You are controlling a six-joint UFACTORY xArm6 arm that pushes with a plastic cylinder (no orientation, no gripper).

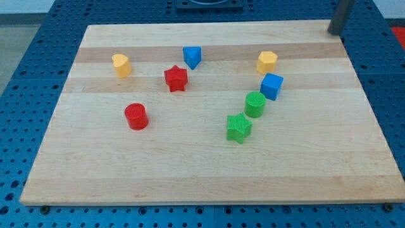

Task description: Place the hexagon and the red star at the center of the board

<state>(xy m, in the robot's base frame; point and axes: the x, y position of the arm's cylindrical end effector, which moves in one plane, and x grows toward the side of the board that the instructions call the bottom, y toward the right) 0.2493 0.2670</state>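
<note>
1. Right now my tip [333, 31] sits at the board's far corner, at about 2 o'clock from the board's middle, well apart from every block. It is a bare rod, so this end effector has nothing to clench or release, and it touches no block.
2. Of the task's things, the red star [176, 78] lies at about 11 o'clock from the middle of the wooden board [190, 171], near it but not on it.
3. Two yellow blocks could be the hexagon; I cannot tell their shapes for sure. One yellow block [121, 64] lies at 10 o'clock, near the view's left; the other yellow block [267, 62] lies at 2 o'clock.
4. A blue block [192, 56] stands at 1 o'clock from the red star, just beside it.
5. A red cylinder [136, 116] lies at 8 o'clock from the star.
6. A blue cube [271, 85] sits at 6 o'clock from the right yellow block, with a green cylinder [255, 104] just beside it at 7 o'clock, and a green star [238, 128] beyond at 7 o'clock again.
7. The board rests on a blue perforated counter [25, 76].
</note>
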